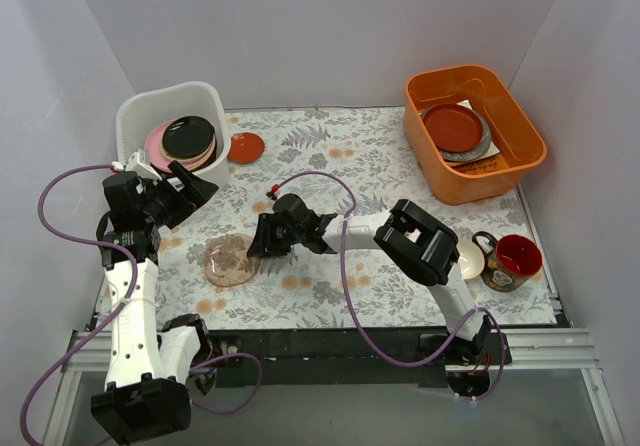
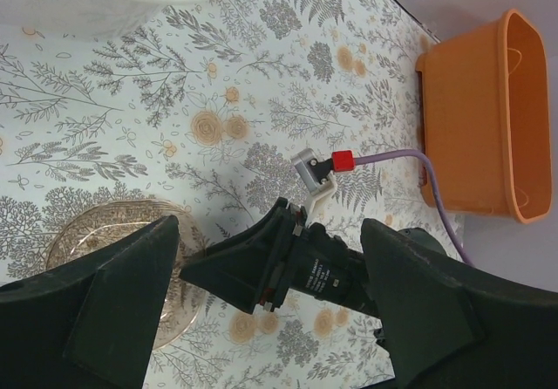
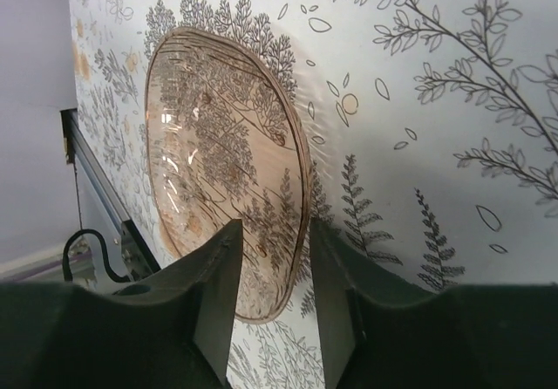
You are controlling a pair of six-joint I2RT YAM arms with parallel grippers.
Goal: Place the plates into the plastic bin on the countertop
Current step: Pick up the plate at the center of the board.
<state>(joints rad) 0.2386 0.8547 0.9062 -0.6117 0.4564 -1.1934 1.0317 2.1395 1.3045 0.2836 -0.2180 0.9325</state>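
The right arm's fingers [image 3: 218, 293] stood partly open astride the near rim of the brownish floral plate [image 3: 227, 162], one finger inside the dish and the other outside its edge. Whether they actually gripped the rim could not be told. The translucent plate lay flat on the fern-printed desk [image 1: 400, 181], towards its front left.

The left arm's fingers [image 2: 122, 310] were spread wide and held nothing. They hung above the desk just in front of the plastic bin [image 1: 135, 116], with the right arm's wrist showing in the gap between them.

The white bin sat at the desk's far left corner. Inside it a black plate [image 1: 188, 136] rested on top of a pink plate [image 1: 155, 146]. An orange-red plate [image 1: 246, 147] lay on the desk just beside the bin's right wall.

Across the desk, at the far right, an orange tub [image 1: 520, 131] held a dark red plate [image 1: 452, 126] stacked on other dishes. Near the right edge a small cream dish [image 1: 470, 258] lay beside a red mug [image 1: 515, 259], partly hidden by the right arm.
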